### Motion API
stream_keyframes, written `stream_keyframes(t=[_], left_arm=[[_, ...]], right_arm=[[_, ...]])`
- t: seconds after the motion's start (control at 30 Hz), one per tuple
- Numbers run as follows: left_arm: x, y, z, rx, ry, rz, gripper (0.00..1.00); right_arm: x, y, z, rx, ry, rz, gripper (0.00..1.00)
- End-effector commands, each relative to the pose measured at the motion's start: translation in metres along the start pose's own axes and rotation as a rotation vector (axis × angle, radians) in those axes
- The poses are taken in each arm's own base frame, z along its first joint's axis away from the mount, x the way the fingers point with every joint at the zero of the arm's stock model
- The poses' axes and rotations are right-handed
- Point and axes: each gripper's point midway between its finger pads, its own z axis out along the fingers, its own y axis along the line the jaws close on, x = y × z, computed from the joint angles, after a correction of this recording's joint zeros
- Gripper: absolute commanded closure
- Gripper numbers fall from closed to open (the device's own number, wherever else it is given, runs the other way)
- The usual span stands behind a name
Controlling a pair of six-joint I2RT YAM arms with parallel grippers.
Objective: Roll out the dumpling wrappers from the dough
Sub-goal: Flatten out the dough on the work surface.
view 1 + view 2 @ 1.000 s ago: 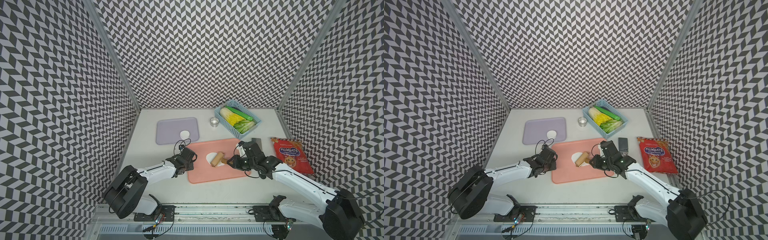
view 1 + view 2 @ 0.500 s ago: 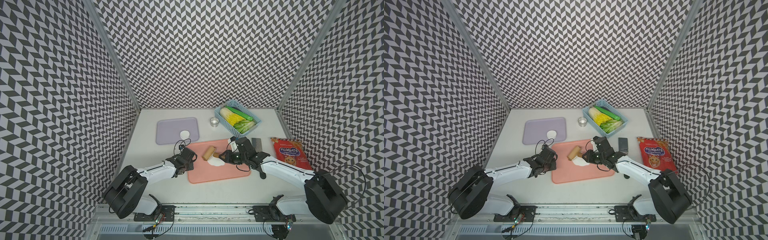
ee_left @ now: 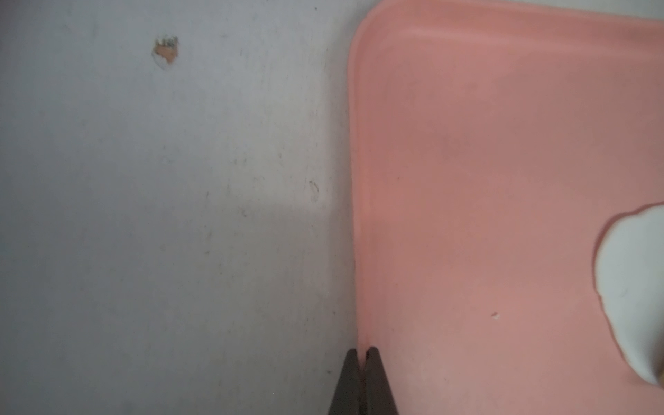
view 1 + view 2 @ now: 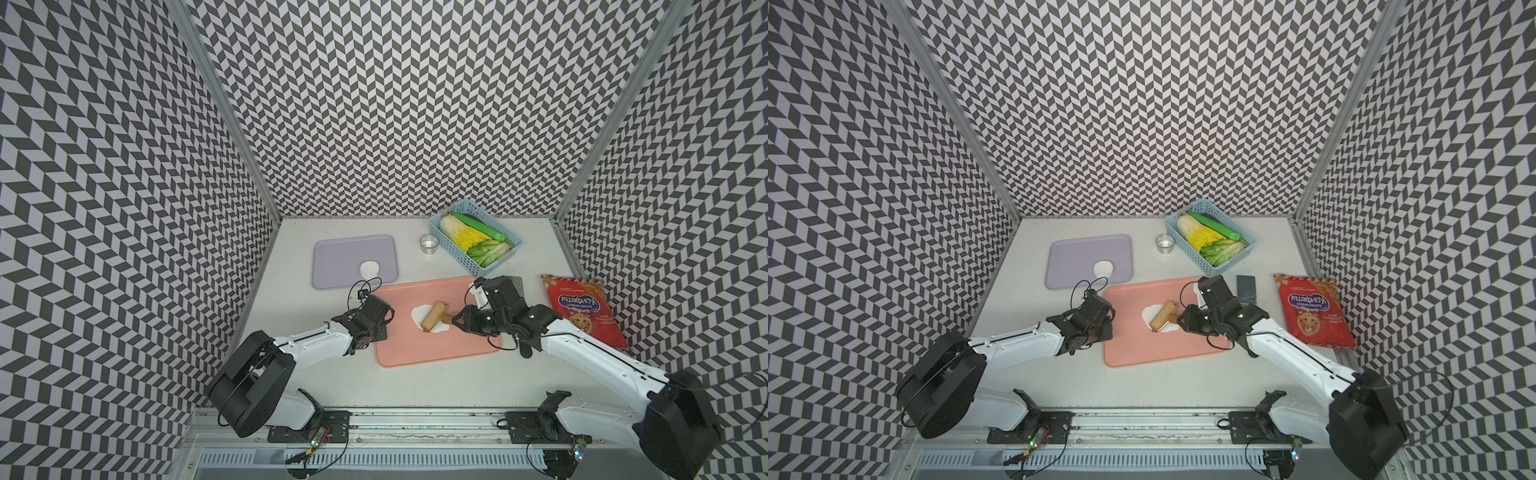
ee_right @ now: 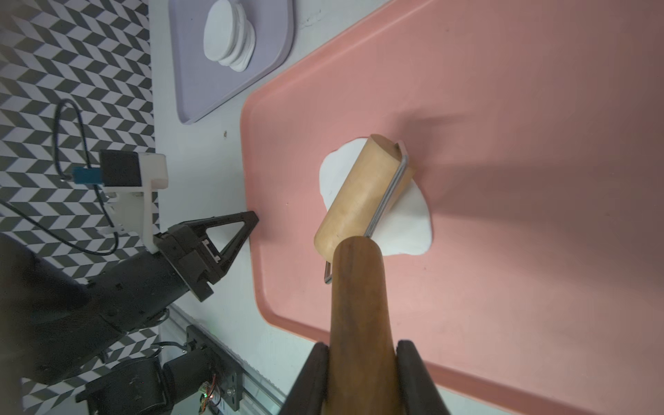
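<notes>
Pulled back toward the right arm within the last half second: rolling pin (image 4: 434, 316), then out past the far edge of the dough (image 4: 418, 312), now lying across its middle again, much as a second ago. Reads as one full out-and-back stroke. Sheet flat and blobby with an irregular edge, so flattening judged under way and cutting not yet begun. Dark wooden handle clamped between the jaws of right gripper (image 5: 363, 345); pale drum and wire yoke ahead of it, drum resting on the dough. Dough near the centre of pink tray (image 4: 436, 349), well clear of every rim. Left gripper (image 3: 363, 354) unmoved across the frames, closed on the tray's left rim with the thin lip seemingly pinched between the tips; presumably anchoring against the stroke. Finished dumpling wrappers (image 5: 230, 36) stacked on lilac tray (image 4: 340, 257); count not readable, lower discs mostly covered by the top one. Metal ring cup (image 4: 429, 244) standing alone beside blue basket (image 4: 455, 255). Hidden: strip of dough under the drum, thickness there unknown. Left wrist view catches only one lobe of dough at its border. Dark flat item (image 4: 1246, 286) near snack bag (image 4: 582, 316) too small to identify.
</notes>
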Motion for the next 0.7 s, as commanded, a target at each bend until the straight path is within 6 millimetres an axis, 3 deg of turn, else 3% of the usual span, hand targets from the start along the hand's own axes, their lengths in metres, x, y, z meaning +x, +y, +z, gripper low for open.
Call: stream_keyframes(t=[0.0, 0.2, 0.4, 0.67], left_arm=[[0.017, 0.009, 0.004, -0.036, 0.063, 0.044, 1.0], [0.015, 0.008, 0.003, -0.033, 0.061, 0.045, 1.0], [0.017, 0.01, 0.003, -0.037, 0.063, 0.049, 1.0], [0.016, 0.009, 0.003, -0.035, 0.06, 0.048, 1.0]], right_arm=[[0.031, -0.03, -0.001, 0.109, 0.113, -0.008, 1.0], [0.042, -0.065, 0.021, 0.235, 0.172, -0.025, 1.0], [0.051, -0.086, 0.038, 0.301, 0.219, -0.031, 1.0], [0.046, -0.079, 0.05, 0.273, 0.224, -0.016, 1.0]])
